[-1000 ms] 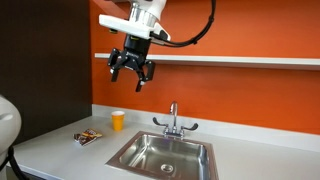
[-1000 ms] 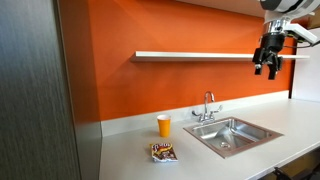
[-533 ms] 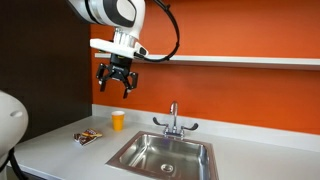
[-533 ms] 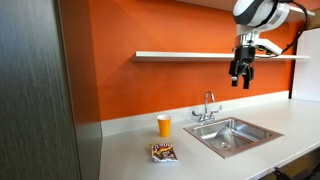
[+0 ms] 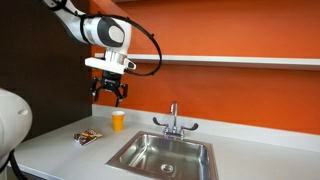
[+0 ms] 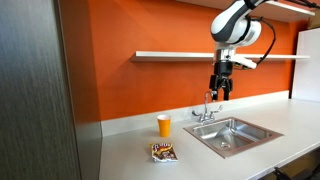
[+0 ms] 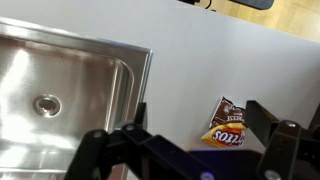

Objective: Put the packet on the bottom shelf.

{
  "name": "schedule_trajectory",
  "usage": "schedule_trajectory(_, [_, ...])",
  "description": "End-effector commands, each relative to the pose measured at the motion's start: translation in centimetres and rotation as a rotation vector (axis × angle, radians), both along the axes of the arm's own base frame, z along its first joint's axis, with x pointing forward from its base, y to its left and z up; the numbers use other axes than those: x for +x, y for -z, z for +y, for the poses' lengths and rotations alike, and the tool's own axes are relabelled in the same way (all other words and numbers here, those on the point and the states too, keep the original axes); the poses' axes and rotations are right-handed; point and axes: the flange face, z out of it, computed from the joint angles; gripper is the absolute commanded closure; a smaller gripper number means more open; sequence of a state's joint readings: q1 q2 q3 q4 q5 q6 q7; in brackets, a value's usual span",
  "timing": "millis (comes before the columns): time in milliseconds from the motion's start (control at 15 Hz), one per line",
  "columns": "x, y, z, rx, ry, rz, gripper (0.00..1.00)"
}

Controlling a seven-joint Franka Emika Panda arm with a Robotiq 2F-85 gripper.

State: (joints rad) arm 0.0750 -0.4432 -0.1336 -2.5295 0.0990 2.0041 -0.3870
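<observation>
The packet (image 5: 87, 137) lies flat on the grey counter, dark brown with orange-yellow markings. It also shows in an exterior view (image 6: 163, 152) and in the wrist view (image 7: 226, 124). My gripper (image 5: 110, 93) hangs open and empty in the air, well above the counter, above the sink's front corner and up and to one side of the packet. It also shows in an exterior view (image 6: 220, 92). In the wrist view the packet sits between my spread fingers (image 7: 200, 116), far below. The bottom shelf (image 5: 230, 61) is a long white board on the orange wall, above gripper height (image 6: 180, 55).
An orange paper cup (image 5: 118, 120) stands near the wall beside the packet (image 6: 164, 125). A steel sink (image 5: 165, 155) with a faucet (image 5: 173, 120) is set into the counter (image 6: 232, 135). A dark panel (image 6: 35, 90) bounds one end.
My gripper has swung sideways along the wall, from over the sink to above its front corner, and has come lower. It stays open. The packet has not moved.
</observation>
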Motion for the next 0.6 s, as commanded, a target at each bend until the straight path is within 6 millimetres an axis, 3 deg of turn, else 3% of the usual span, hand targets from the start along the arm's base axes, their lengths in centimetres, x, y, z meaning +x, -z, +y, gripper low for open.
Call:
schedule_trajectory(0, [0.6, 2.1, 2.6, -0.013, 0.018, -0.010, 0.00])
schedule_trajectory(533, [0.6, 7.0, 8.9, -0.038, -0.004, 0.030, 0.00])
